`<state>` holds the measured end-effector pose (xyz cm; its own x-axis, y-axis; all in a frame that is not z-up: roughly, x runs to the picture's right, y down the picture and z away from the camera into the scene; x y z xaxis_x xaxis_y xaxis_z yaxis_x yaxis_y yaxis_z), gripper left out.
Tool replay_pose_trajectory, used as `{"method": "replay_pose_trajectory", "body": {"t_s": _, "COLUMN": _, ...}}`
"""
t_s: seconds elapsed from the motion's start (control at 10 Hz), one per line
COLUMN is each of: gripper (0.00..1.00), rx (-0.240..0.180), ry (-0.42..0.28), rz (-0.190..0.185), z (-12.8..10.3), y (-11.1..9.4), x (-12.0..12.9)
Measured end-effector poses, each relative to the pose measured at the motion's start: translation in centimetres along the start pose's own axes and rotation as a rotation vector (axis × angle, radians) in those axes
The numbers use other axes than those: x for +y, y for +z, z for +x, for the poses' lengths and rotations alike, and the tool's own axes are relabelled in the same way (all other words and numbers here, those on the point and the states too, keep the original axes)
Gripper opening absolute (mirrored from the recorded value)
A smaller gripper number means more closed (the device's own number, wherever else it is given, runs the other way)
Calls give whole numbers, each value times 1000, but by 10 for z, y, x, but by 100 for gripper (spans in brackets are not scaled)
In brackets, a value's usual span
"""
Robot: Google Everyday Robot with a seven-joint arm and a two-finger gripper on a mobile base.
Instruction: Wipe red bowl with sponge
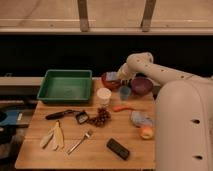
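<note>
The red bowl (107, 81) sits at the back of the wooden table, right of the green tray. A pale blue sponge (111, 76) lies in or just over the bowl, at the tip of my gripper (118, 75). The gripper reaches down to the bowl from the right on the white arm (142, 64) and appears shut on the sponge. The bowl's right side is hidden behind the gripper.
A green tray (65, 86) stands at back left. A purple bowl (142, 85), blue cup (124, 92) and white cup (104, 95) crowd the red bowl. Nearer lie a carrot (121, 107), grapes (101, 118), a black utensil (59, 114), fork (80, 142), banana peel (54, 136), black remote (118, 148), cloth (140, 119) and apple (146, 132).
</note>
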<state>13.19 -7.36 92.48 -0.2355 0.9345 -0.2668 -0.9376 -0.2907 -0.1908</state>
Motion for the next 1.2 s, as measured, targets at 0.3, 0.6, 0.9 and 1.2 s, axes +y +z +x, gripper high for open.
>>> {"method": "replay_pose_trajectory", "body": {"t_s": 0.3, "gripper": 0, "rx": -18, "ry": 21, "rz": 31, "z": -10, "y": -4, "x": -17}}
{"method": "replay_pose_trajectory", "body": {"t_s": 0.6, "gripper": 0, "rx": -24, "ry": 33, "rz": 43, "z": -27, "y": 10, "x": -15}}
{"method": "replay_pose_trajectory", "body": {"t_s": 0.9, "gripper": 0, "rx": -20, "ry": 0, "rz": 21, "z": -32, "y": 20, "x": 12}}
{"method": "replay_pose_trajectory", "body": {"t_s": 1.2, "gripper": 0, "rx": -11, "ry": -30, "rz": -14, "z": -23, "y": 20, "x": 27}}
